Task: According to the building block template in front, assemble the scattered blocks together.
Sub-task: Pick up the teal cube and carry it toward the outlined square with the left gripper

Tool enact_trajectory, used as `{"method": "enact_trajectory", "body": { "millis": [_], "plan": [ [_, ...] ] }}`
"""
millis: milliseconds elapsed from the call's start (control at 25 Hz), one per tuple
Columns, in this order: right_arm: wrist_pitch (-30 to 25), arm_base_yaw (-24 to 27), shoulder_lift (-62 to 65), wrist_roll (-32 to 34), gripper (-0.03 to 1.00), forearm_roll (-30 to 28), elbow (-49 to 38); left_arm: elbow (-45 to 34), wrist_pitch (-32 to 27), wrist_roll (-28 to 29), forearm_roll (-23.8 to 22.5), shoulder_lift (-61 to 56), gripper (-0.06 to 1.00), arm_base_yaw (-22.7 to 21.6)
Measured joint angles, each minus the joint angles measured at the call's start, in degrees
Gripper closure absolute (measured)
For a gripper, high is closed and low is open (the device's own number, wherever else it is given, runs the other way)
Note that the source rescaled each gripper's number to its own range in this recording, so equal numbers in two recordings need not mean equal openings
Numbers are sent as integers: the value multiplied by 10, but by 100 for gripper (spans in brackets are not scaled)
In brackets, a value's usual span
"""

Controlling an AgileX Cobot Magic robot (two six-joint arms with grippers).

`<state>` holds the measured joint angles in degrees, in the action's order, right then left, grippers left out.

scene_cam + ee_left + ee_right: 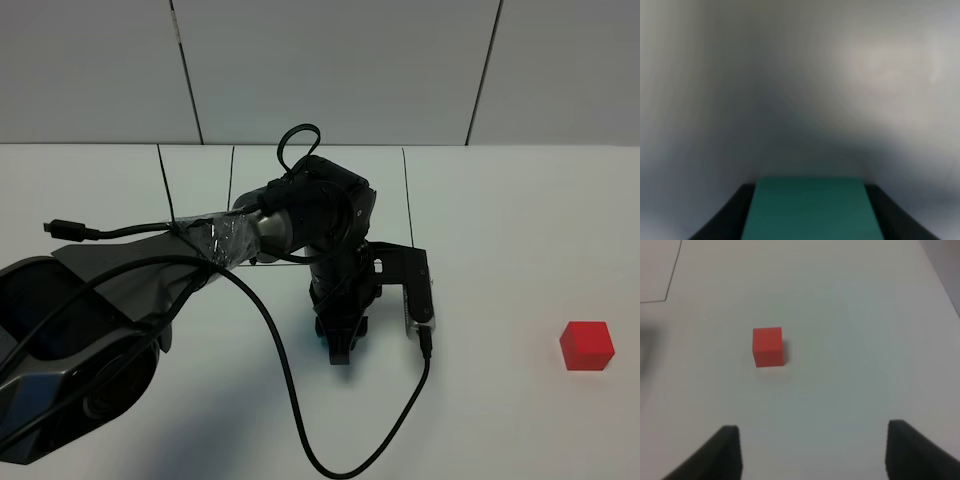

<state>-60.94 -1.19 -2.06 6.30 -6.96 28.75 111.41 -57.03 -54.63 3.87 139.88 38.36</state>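
Scattered blocks are well apart. The green block (809, 207) is pinched in the left claw (340, 350), near the middle of the table (500, 420). The red block (586, 345) sits alone by the table's right edge. The right claw (812, 455) is wide and holds nothing. I think it should drop straight over red, squeeze softly, and keep it flat.

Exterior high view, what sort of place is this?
Likely a robotics lab test bench: a white table, a plain panelled wall behind, a black robot arm with taped cables, and one red cube.
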Motion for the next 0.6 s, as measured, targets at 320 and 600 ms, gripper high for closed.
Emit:
{"method": "enact_trajectory", "body": {
  "millis": [320,600],
  "plan": [
    [0,0,0,0,39,0,0,6,-9,2,-1,6,94,1],
    [0,0,0,0,39,0,0,6,-8,1,-1,6,94,1]
  ]
}}
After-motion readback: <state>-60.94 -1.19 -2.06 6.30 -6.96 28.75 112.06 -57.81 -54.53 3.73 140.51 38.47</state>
